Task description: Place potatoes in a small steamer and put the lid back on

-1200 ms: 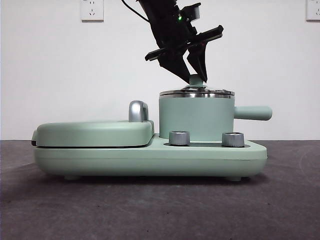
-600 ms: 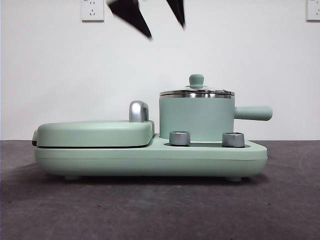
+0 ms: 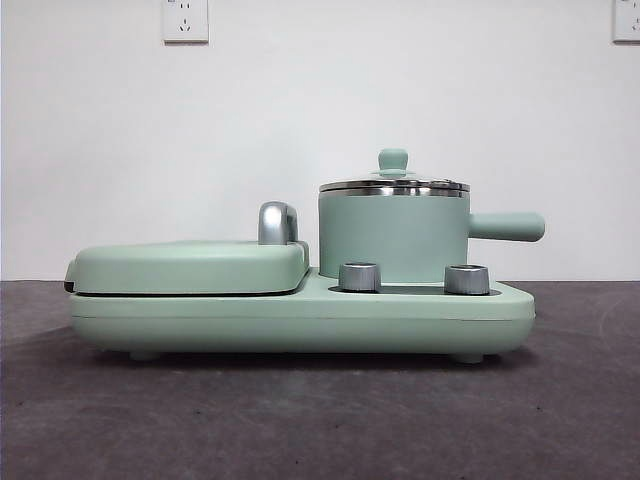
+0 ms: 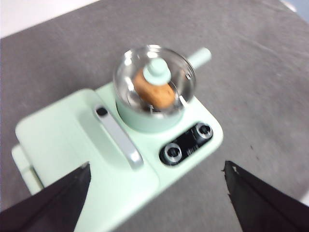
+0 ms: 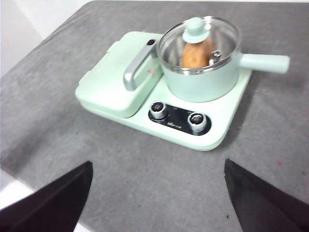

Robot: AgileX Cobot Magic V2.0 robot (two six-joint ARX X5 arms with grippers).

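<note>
Gone from the front view, your left hand [image 4: 157, 193] hangs high over the counter, jaws wide and empty, like the right hand [image 5: 157, 193]. You see the lid [image 3: 393, 184] seated on the steamer [image 3: 393, 238], potato [image 5: 195, 55] inside: task looks done.

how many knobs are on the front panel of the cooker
2. Both sit on the black panel below the steamer: one knob nearer the griddle handle, the other knob nearer the steamer's side handle. None looks hidden.
</note>
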